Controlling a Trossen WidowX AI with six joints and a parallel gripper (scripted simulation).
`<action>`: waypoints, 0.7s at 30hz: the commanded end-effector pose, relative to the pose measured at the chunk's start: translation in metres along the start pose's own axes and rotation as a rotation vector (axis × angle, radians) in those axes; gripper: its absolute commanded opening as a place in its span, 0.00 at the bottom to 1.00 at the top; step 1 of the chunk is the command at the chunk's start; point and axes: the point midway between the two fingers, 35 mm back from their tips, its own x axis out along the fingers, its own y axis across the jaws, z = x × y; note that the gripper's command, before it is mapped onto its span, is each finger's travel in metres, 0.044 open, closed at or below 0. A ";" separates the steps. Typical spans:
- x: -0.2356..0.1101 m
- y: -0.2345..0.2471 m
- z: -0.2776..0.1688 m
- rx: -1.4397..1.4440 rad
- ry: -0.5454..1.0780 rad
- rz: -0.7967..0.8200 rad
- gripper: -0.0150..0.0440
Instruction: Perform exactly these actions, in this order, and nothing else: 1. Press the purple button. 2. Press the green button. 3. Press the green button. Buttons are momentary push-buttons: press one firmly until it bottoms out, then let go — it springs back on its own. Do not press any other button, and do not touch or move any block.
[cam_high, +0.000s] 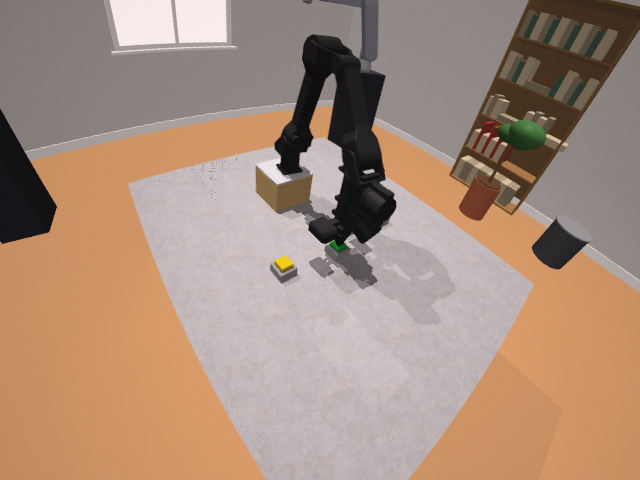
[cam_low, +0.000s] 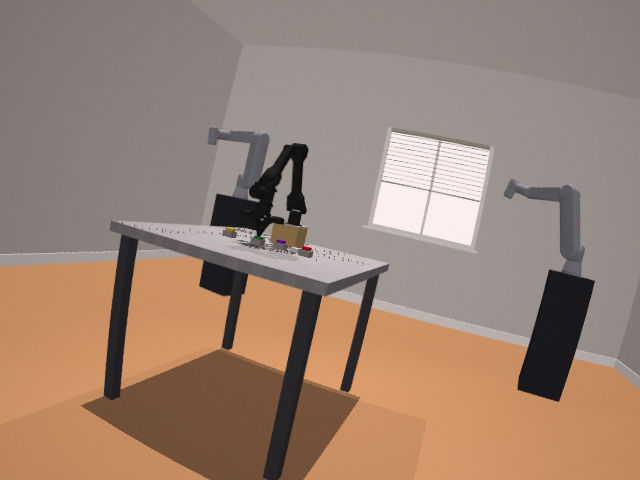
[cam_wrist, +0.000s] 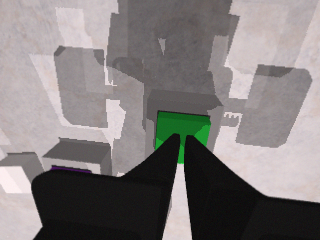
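Observation:
The green button (cam_high: 338, 246) (cam_low: 257, 238) (cam_wrist: 183, 125) sits on its grey base in the middle of the table. My gripper (cam_high: 338, 239) (cam_low: 260, 231) (cam_wrist: 181, 140) is shut and empty. It points straight down, with its fingertips right over the near half of the green cap. I cannot tell whether they touch it. The purple button (cam_low: 280, 241) lies beside it, mostly hidden by my fingers in the wrist view. In the top view the arm hides it.
A yellow button (cam_high: 284, 263) (cam_low: 230, 228) lies to the left and a red button (cam_low: 306, 248) at the far side of the row. A white block (cam_wrist: 11, 179) lies beyond the purple button. The arm's wooden base box (cam_high: 281, 193) stands behind.

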 end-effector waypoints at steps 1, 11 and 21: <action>0.003 0.000 -0.002 -0.006 0.006 0.003 0.29; 0.003 0.000 -0.002 -0.006 0.006 0.003 0.29; 0.000 0.000 0.000 -0.001 0.002 0.000 0.29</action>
